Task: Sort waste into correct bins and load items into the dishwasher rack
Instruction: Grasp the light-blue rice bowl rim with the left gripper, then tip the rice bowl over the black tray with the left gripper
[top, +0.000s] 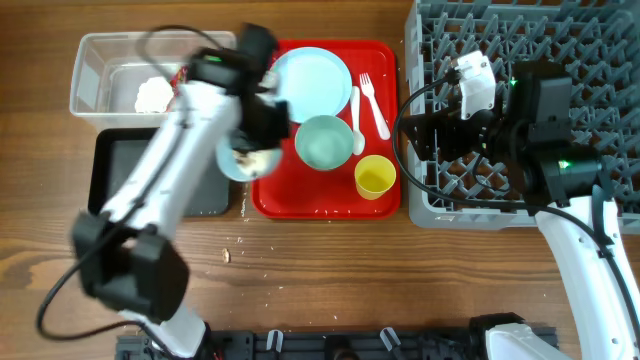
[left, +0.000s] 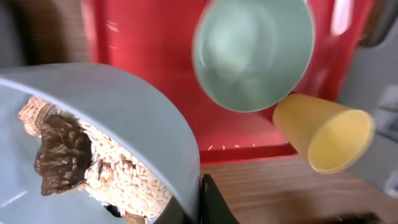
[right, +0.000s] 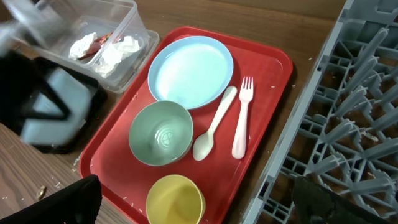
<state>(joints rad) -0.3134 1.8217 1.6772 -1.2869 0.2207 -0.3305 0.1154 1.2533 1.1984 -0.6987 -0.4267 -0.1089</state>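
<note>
Left of the left pincer (top: 262, 122) sit the tub (top: 95, 60), holding napkins (top: 153, 95), and the black tray (top: 120, 180). The left pincer is pinching the rim of the full bowl (top: 243, 160), which hangs at the gap between the black tray and the red tray (top: 330, 205). Scraps (left: 62, 155) and rice crumbs cling to one wall of the full bowl.

Right of this pincer, on the red tray, lie the plate (top: 312, 78), empty bowl (top: 323, 142), spoon (top: 358, 125), fork (top: 378, 105) and cup (top: 375, 177). Farther right, the right pincer (top: 422, 135) is spread and holds nothing, over the near-left edge of the rack (top: 600, 60).

Likely hazards:
- A one-point rim grip may let the full bowl rotate or slip.
- Tipping short of the bin would drop scraps on the desk (top: 400, 280), where crumbs (top: 227, 255) already lie.
- Emptying into the tub would mix food with napkins.
- Both arms reaching for the red tray together could collide.
</note>
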